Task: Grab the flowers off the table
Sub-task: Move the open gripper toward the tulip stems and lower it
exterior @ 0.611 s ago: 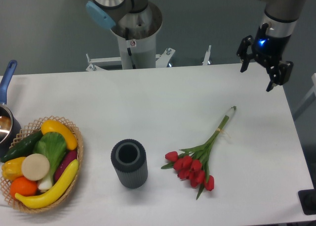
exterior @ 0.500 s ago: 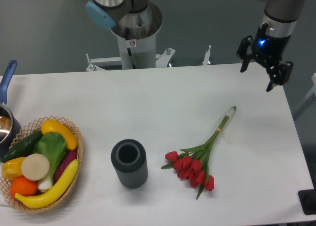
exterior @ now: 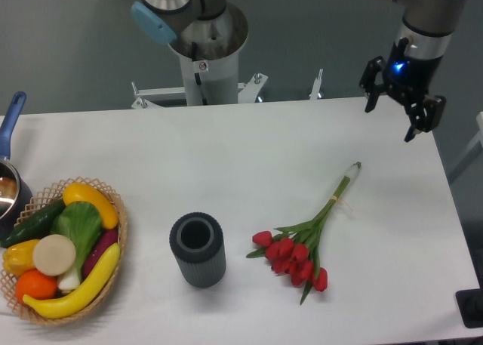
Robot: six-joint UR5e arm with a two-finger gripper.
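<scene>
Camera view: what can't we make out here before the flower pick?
- Pot: cut off by the left edge; only its rim and blue handle show.
- Basket: lower items hidden under the banana, greens and the rest.
- Vase: inside dark, contents unseen.
- Flowers: tie on the stems too small to identify.
- Gripper: open, but pad detail too small.
- Black object: cut off at the right edge.

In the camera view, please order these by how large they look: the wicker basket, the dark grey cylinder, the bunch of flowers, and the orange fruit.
1. Wicker basket and flowers: similar extent, too close to rank; the basket is bulkier.
2. Dark grey cylinder.
3. Orange fruit, clearly the smallest.
</scene>
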